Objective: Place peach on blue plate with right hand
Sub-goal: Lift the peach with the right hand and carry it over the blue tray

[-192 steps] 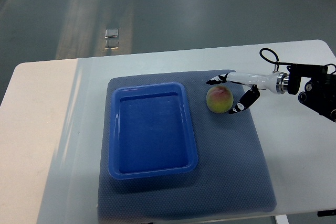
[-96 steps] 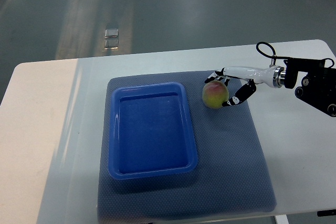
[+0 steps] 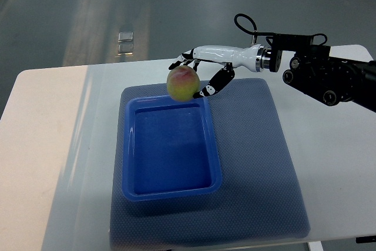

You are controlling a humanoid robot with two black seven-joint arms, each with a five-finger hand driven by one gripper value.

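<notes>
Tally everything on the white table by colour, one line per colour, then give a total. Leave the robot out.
Blue: 1, the blue rectangular plastic plate
Grey-blue: 1, the textured grey-blue mat under it
Yellow-green with a red blush: 1, the round peach, held in the right hand over the plate's far edge
Total: 3

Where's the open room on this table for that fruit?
The blue plate is entirely bare inside. The grey mat right of it is free too, as is the white table on the left. Only the plate's far rim is crowded, where the right hand holds the peach.
</notes>
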